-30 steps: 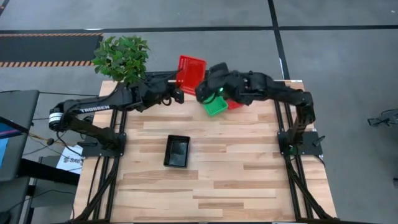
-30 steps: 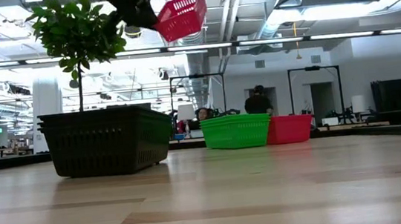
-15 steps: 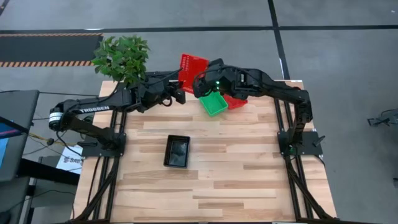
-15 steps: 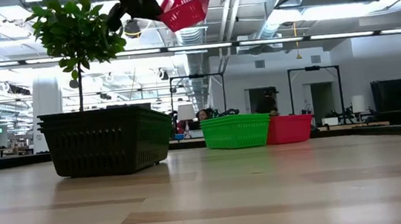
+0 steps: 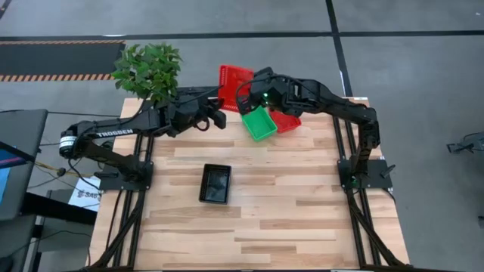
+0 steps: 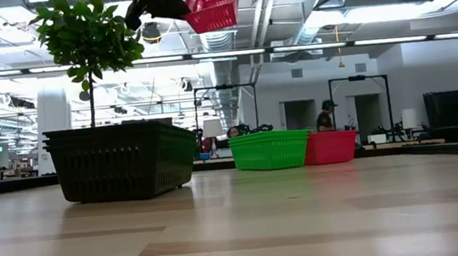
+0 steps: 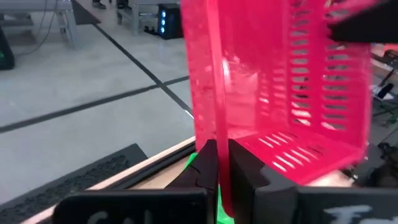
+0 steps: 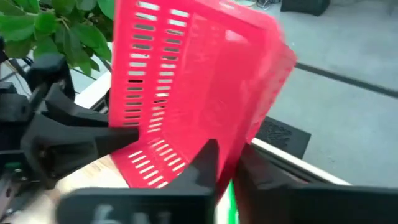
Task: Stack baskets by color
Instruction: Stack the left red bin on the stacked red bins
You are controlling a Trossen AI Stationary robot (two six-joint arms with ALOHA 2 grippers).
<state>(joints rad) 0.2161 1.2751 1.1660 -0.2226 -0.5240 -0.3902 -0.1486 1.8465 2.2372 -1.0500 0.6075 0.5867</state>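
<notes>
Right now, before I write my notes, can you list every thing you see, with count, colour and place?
held basket: 1, red, in the air over the table's far edge, tilted
red basket: 1, red, on the table at the far side, partly under the right arm
green basket: 1, green, on the table beside the red basket
black basket: 1 seen, black, near the table's middle
plant: 1, green, far left corner
table: 1, light wood
person: 1, far back in the room
left gripper: 1, dark, shut on one wall of the held basket
right gripper: 1, dark, closing on another wall of it
</notes>
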